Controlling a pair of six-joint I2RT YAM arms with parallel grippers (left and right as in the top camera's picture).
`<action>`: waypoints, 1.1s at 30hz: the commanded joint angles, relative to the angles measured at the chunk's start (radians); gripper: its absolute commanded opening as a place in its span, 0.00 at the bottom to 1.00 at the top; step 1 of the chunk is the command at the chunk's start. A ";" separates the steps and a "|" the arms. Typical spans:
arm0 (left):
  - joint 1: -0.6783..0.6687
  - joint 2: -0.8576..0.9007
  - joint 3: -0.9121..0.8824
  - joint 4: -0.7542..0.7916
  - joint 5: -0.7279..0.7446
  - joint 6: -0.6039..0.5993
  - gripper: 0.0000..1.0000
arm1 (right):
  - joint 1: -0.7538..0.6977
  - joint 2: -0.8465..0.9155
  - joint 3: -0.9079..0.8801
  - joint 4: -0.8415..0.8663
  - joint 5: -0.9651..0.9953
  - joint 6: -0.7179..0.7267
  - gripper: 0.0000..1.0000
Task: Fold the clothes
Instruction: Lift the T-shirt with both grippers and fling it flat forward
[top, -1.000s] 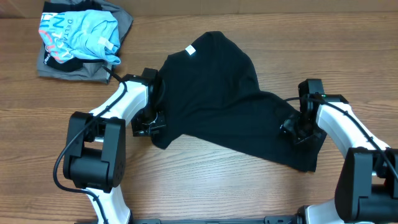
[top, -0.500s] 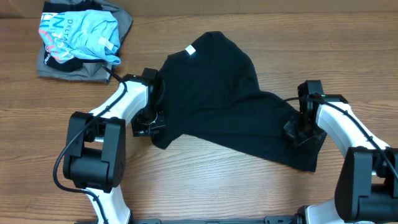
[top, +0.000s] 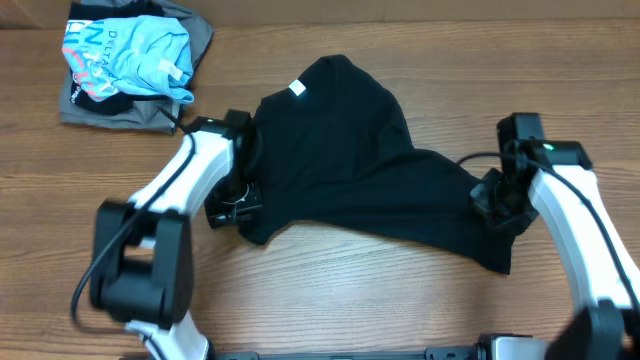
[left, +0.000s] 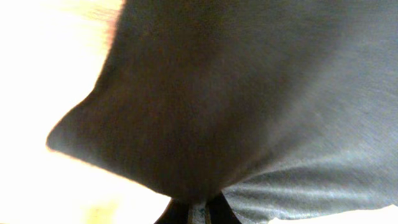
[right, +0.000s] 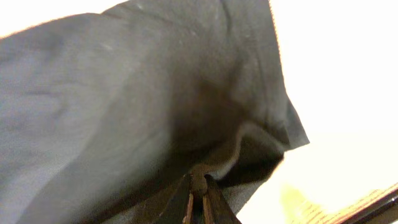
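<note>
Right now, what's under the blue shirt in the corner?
A grey folded garment lies under the light blue printed shirt, its edges sticking out. A black strip shows between them. The grey garment's middle is covered, so nothing there can be seen.

— What colour is the T-shirt (top: 340, 170) caught in both jaws?
— Plain black, no print. A small white tag (top: 296, 88) sits beyond the left jaws. Right at the jaws the cloth looks charcoal grey.
— And the pile far off past the left jaws?
— A light blue shirt (top: 135, 55) with white and reddish lettering, on a grey garment (top: 195, 35).
— The surface (top: 400, 310)?
— Brown, with wood grain. The left arm (top: 185, 175) and right arm (top: 570, 210) are white with black joints.
</note>
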 joint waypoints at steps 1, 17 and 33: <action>0.002 -0.179 0.002 -0.043 -0.007 -0.026 0.04 | 0.000 -0.165 0.029 -0.034 0.012 0.027 0.04; -0.011 -0.723 0.275 -0.225 -0.008 -0.029 0.04 | 0.000 -0.500 0.462 -0.255 -0.001 0.004 0.04; -0.048 -0.794 0.943 -0.380 -0.083 -0.020 0.04 | 0.000 -0.499 1.079 -0.392 0.125 -0.034 0.04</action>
